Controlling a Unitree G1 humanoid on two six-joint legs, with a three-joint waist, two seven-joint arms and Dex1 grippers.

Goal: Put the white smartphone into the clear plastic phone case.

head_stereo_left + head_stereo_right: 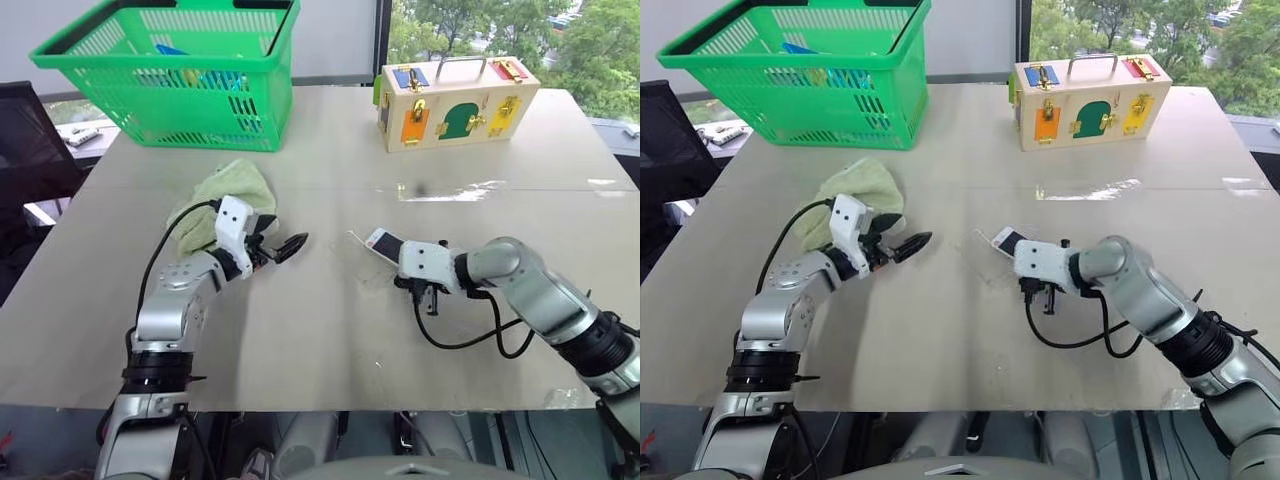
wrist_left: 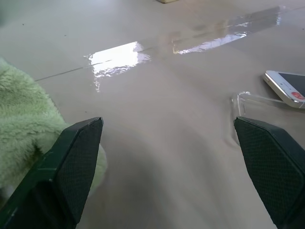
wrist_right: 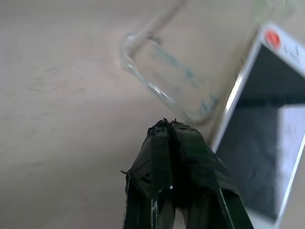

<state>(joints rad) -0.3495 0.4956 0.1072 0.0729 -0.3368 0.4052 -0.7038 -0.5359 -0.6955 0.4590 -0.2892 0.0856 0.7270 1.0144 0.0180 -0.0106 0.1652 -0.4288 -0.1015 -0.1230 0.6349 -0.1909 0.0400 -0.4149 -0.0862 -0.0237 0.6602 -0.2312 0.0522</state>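
The white smartphone (image 1: 384,242) lies screen up near the middle of the table, partly under my right wrist. Right beside it lies the clear plastic phone case (image 3: 174,71), empty, with its rim glinting; the case (image 2: 248,102) also shows on the near side of the phone (image 2: 288,86) in the left wrist view. My right gripper (image 3: 167,125) is shut on nothing, with its tip just above the table at the phone's long edge and the case's corner. My left gripper (image 1: 283,245) hovers open to the left of both, pointing toward them.
A crumpled green cloth (image 1: 225,200) lies just behind my left gripper. A green basket (image 1: 170,75) stands at the back left and a wooden latch box (image 1: 455,100) at the back right. The table's front edge (image 1: 320,405) runs close to my arms.
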